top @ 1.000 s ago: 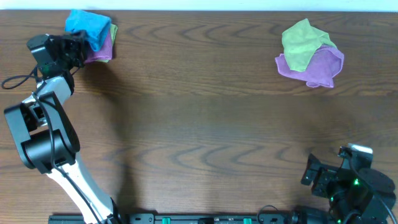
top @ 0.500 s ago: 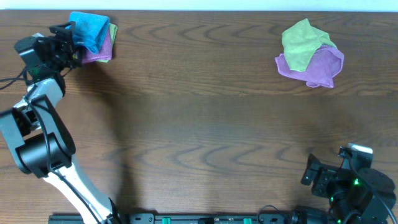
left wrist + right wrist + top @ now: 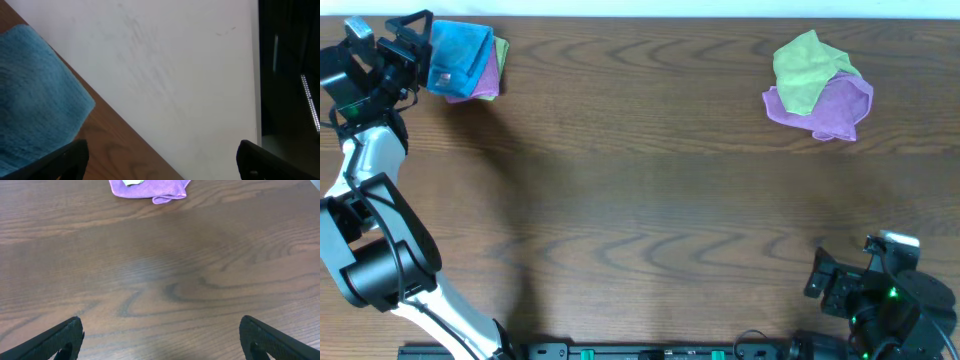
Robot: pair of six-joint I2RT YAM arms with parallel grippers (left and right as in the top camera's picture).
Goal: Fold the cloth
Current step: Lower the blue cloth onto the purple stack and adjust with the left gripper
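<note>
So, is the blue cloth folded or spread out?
Folded: the blue cloth lies as a compact rectangle atop a purple cloth at the table corner; the left gripper is open beside it.

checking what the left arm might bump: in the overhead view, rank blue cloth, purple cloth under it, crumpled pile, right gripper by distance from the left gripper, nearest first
From the left gripper:
1. blue cloth, beside it, far left corner
2. purple cloth, peeking out under the blue one
3. crumpled pile, far right side
4. right gripper, near right corner
</note>
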